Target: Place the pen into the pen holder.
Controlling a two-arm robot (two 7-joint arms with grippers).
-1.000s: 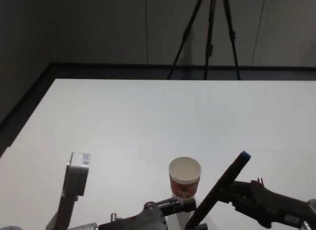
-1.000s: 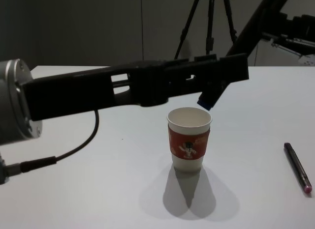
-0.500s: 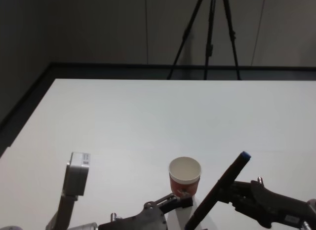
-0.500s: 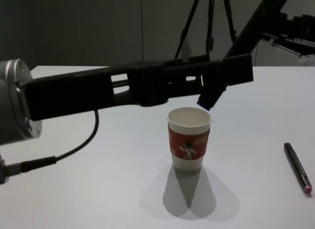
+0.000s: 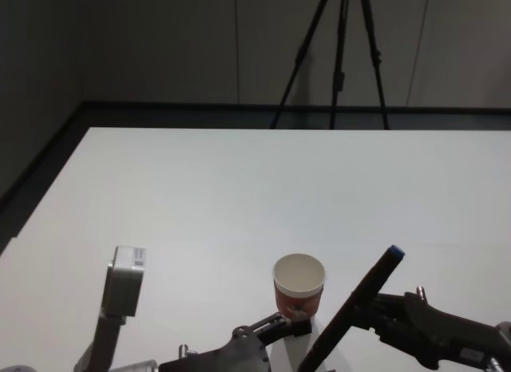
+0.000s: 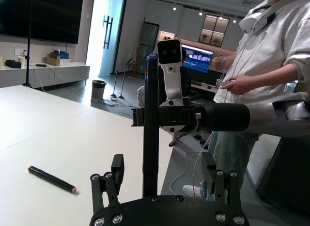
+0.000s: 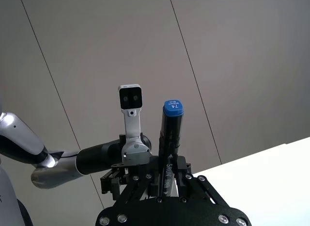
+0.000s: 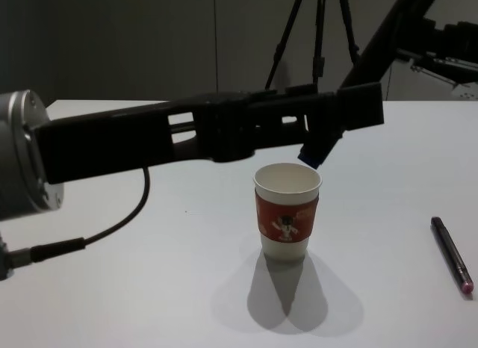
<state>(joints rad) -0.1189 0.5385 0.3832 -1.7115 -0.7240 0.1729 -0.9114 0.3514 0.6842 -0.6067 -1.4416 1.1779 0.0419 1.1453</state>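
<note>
— Where's the pen (image 5: 351,308)?
— Clamped in my right end effector (image 7: 167,171), tilted; left end effector (image 6: 162,165) spread apart, seemingly straddling it as a guide; blue tip hangs off to the right of the holder (image 8: 287,213), not lined up to drop; that stands upright on the counter (image 8: 149,273).

Left end effector (image 8: 360,109) — opened wider

White table (image 5: 200,188), broad and plain. The cup (image 8: 287,213) stands upright on it near the front, and well off to its right a dark pink-tipped pen (image 8: 451,254) lies flat.
</note>
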